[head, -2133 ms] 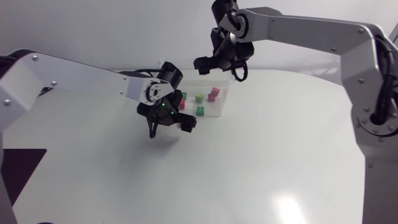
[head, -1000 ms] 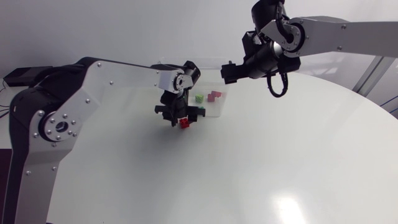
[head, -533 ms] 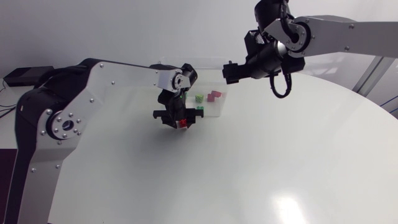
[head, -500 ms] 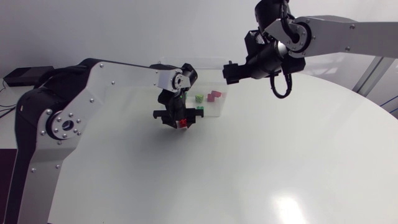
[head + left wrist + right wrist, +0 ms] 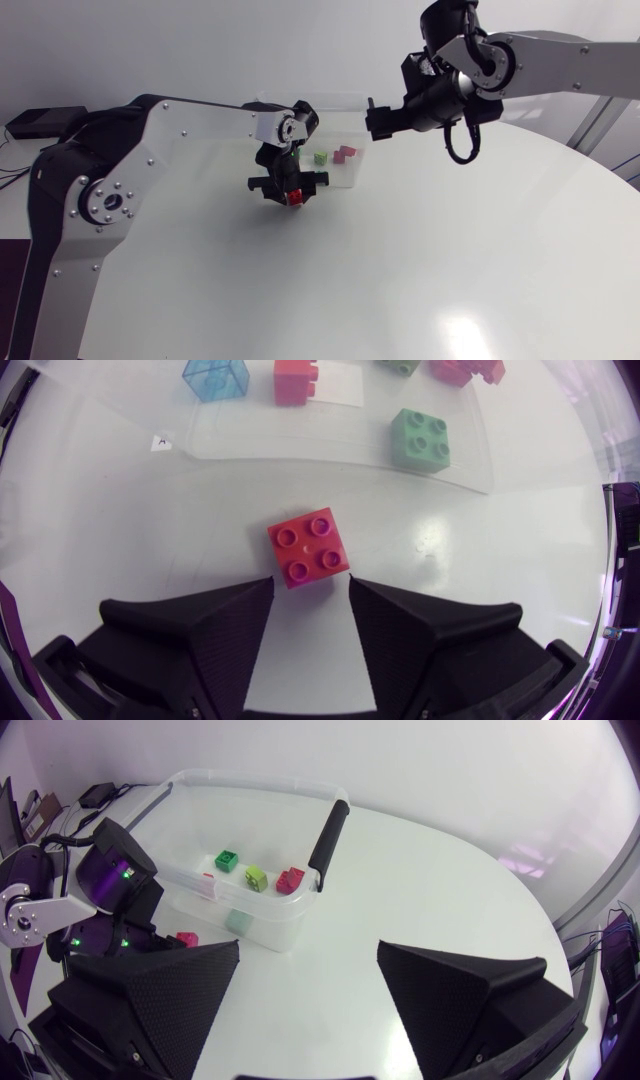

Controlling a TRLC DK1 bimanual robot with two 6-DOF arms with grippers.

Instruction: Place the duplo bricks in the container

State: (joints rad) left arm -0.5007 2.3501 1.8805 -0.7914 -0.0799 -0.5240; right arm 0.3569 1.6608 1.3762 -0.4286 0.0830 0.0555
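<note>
From the head view, the left gripper (image 5: 288,190) hung low just outside the container's (image 5: 310,97) near wall, with the red brick (image 5: 295,195) at its tips. The right gripper (image 5: 372,118) was raised beside the container's far end and held nothing.

In the left wrist view, the fingers stood apart. Only the red brick's near edge lay between their tips, and most of it lay ahead of them, toward the container. They did not look clamped, so I judged the grip unmade. The brick sat a little askew to the fingers. Past the wall, a green brick (image 5: 420,438) and others already lay inside the container.

In the right wrist view, that gripper was spread wide and empty, looking down on the container from above its handle (image 5: 330,832).

The risk was in the closing. With so shallow a bite on a skewed brick, the tips could twist it or squirt it forward against the wall. A weak hold might also let it drop during the lift, or let it catch the container's rim on the way over.
</note>
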